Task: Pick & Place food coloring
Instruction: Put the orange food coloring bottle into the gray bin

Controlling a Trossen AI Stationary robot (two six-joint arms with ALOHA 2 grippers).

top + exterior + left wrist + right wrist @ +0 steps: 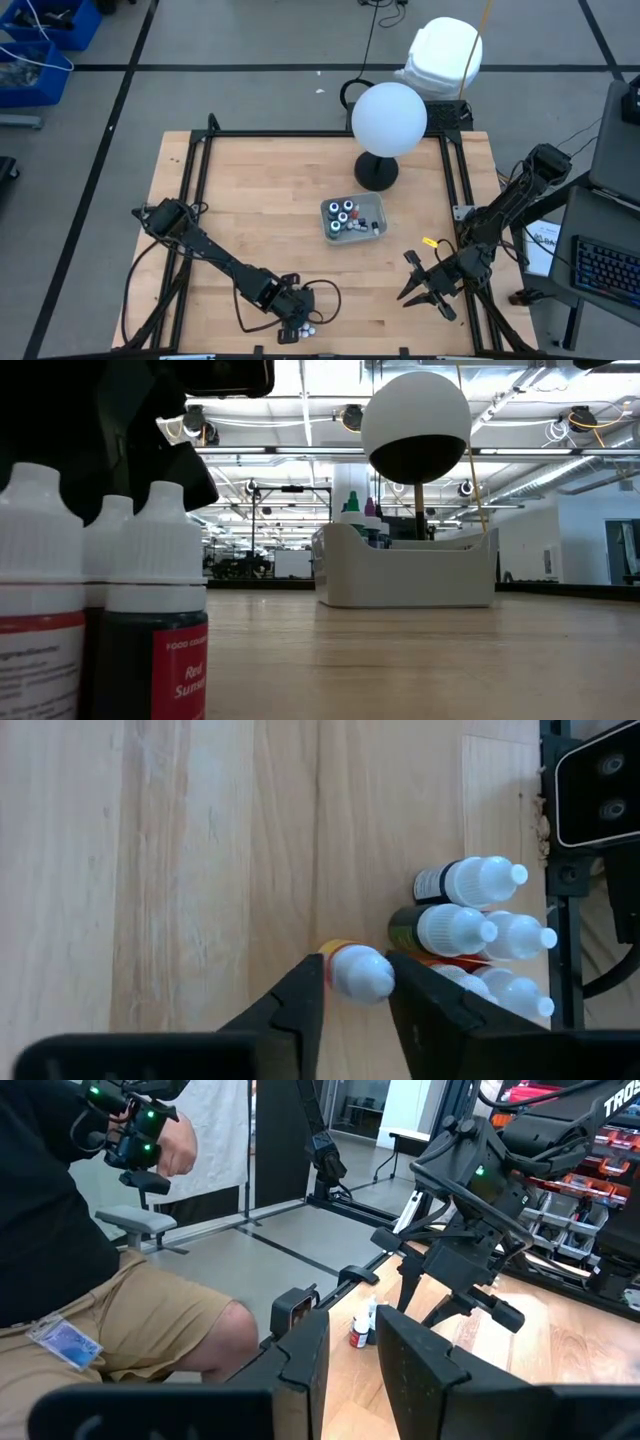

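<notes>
High view shows the wooden table (250,200) with a clear tray (352,218) near its middle holding several capped bottles (346,211). At the front edge, the left gripper (355,990) has its fingers around one white-capped food coloring bottle (358,971), beside a cluster of five more bottles (470,920). One label in the low view reads "FOOD COLOR… Red Suns…" (178,670). The right gripper (418,292) hovers near the front right corner, narrowly parted, holding nothing.
</notes>
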